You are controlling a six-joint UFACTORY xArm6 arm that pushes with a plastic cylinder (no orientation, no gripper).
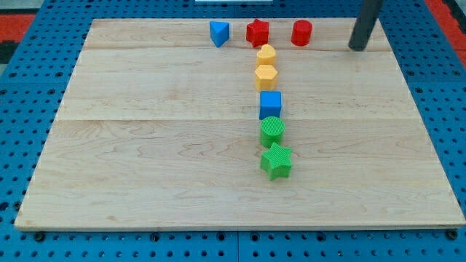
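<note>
My tip rests on the board near the view's top right corner and touches no block. Closest to it is the red cylinder, a short way to its left. A red star and a blue triangle continue that top row leftward. Below the star a column runs down the middle: two yellow blocks, a blue cube, a green cylinder and a green star.
The wooden board lies on a blue pegboard table. A red surface shows at the view's top left corner.
</note>
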